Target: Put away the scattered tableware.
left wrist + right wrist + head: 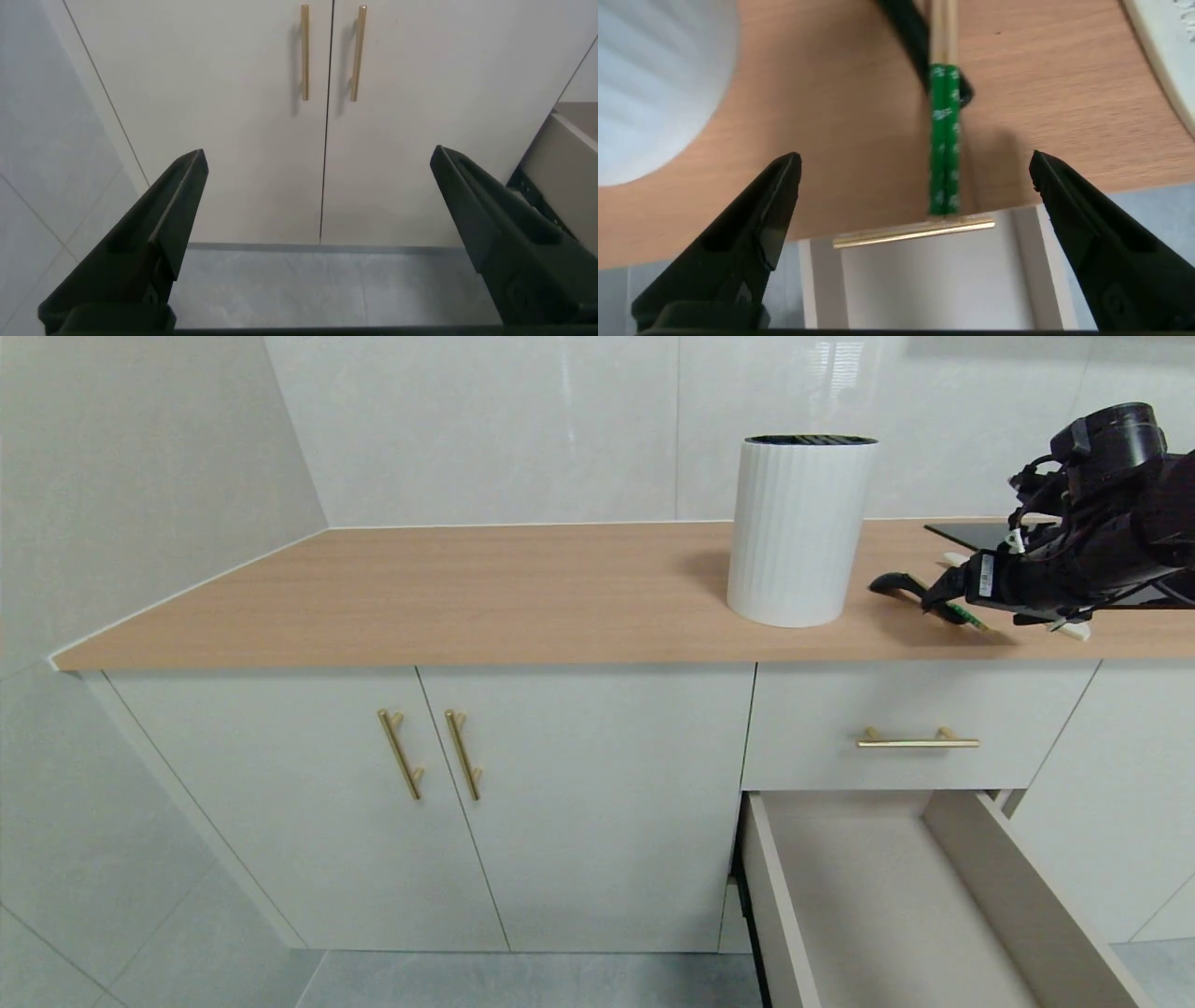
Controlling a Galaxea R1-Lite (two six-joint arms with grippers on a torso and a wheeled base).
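Wooden countertop (467, 597) holds all the tableware; nothing looks stowed yet, and the drawer (878, 896) below stands open. The chopsticks (944, 140) lie at 3 o'clock of the white holder (798, 532), crossing a black utensil (892, 583). In the head view their long axis runs 10 to 4 o'clock, green ends toward the front edge. The right gripper (913, 166) hangs over them, jaws wide and empty. The left gripper (318, 163), low before the cabinet doors (327, 103), gapes empty too.

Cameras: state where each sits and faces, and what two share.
Head view: robot's head, facing forward and down at counter, white holder, open drawer; right gripper shows.
Left wrist view: left wrist, facing cabinet doors; open left gripper shows.
Right wrist view: right wrist, facing down at chopsticks; open right gripper shows.
Shared: head and right wrist views both show white holder and chopsticks.
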